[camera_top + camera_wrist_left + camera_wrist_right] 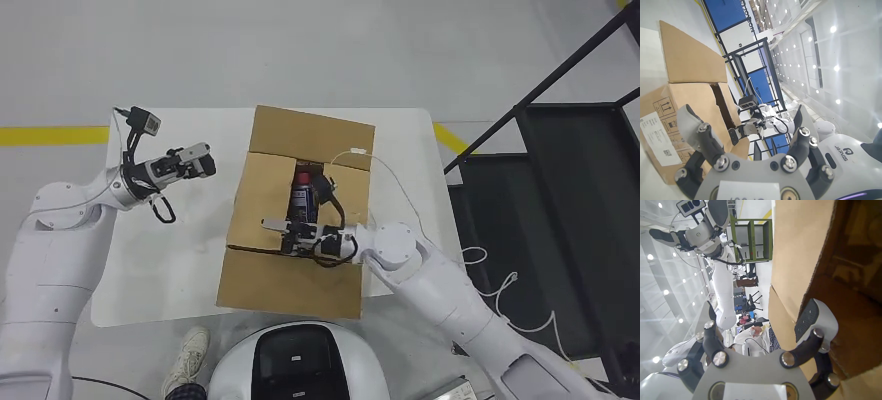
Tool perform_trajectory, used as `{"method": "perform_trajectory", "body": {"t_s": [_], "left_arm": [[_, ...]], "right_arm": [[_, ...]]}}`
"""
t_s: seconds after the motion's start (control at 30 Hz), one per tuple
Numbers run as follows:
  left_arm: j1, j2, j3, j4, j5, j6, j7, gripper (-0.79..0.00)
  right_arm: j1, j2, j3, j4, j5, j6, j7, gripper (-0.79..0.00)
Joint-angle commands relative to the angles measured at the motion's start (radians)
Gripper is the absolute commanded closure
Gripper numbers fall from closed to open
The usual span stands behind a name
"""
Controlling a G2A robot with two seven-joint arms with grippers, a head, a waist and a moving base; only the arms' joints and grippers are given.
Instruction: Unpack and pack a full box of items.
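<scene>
Currently, the cardboard box (290,285) stands at the centre of the white worktop (165,265) with its far and near flaps open and its left and right flaps still folded in over the top. Inside the opening, toward the far side, sits a dark container (303,196) with a red cap. Whether it stands upright or lies on its side cannot be determined. The right end effector (281,230) is positioned at the near edge of the opening, where the near flap meets the cavity, just beside the dark container and not in contact with it. Its fingers are spread wide and hold nothing. In the right wrist view, one ribbed pad (806,321) sits on the inner, shaded side of a flap edge while the opposite finger is on the outer side, so the cardboard passes between them unclamped. Contact between the pad and the cardboard cannot be confirmed. The left end effector (200,162) is above the left part of the worktop, well apart from the box and pointed toward its left side. Its fingers are likewise set wide apart, with nothing between them. A black metal rack (560,200) stands on the floor to the right of the worktop. A yellow floor line (50,135) runs beyond the far left corner.
</scene>
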Motion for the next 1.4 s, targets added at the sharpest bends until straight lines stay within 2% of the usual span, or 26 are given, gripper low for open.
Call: {"method": "perform_trajectory", "body": {"t_s": [0.0,0.2,0.37,0.67,0.83,0.93,1.07,1.37], "left_arm": [[-0.002,-0.001,-0.001,-0.005,-0.006,-0.003,0.01,-0.785],[-0.005,-0.003,-0.021,-0.023,-0.042,-0.035,0.052,-0.785],[-0.004,0.0,-0.049,-0.043,-0.071,-0.049,0.065,-0.785],[-0.053,-0.006,-0.033,-0.015,-0.118,-0.021,0.016,-0.785],[-0.104,-0.018,0.007,0.051,-0.151,-0.014,-0.034,-0.785],[-0.13,-0.025,0.032,0.094,-0.132,-0.01,-0.042,-0.785],[-0.151,-0.031,0.063,0.148,-0.093,-0.003,-0.052,-0.785],[-0.155,-0.033,0.078,0.23,-0.025,-0.007,-0.018,-0.785]], "right_arm": [[0.012,-0.007,-0.007,0.004,0.018,-0.038,-0.005,-0.785],[0.079,-0.048,-0.061,0.052,0.11,-0.177,-0.018,-0.785],[0.172,-0.103,-0.149,0.118,0.166,-0.265,-0.046,-0.785],[0.338,-0.224,-0.341,0.308,0.102,-0.215,-0.132,-0.785],[0.362,-0.258,-0.37,0.364,0.06,-0.213,-0.152,-0.785],[0.347,-0.249,-0.339,0.354,0.028,-0.212,-0.159,-0.785],[0.28,-0.208,-0.255,0.274,-0.009,-0.19,-0.135,-0.785],[-0.004,-0.088,0.042,-0.039,-0.101,-0.132,-0.079,-0.785]]}}
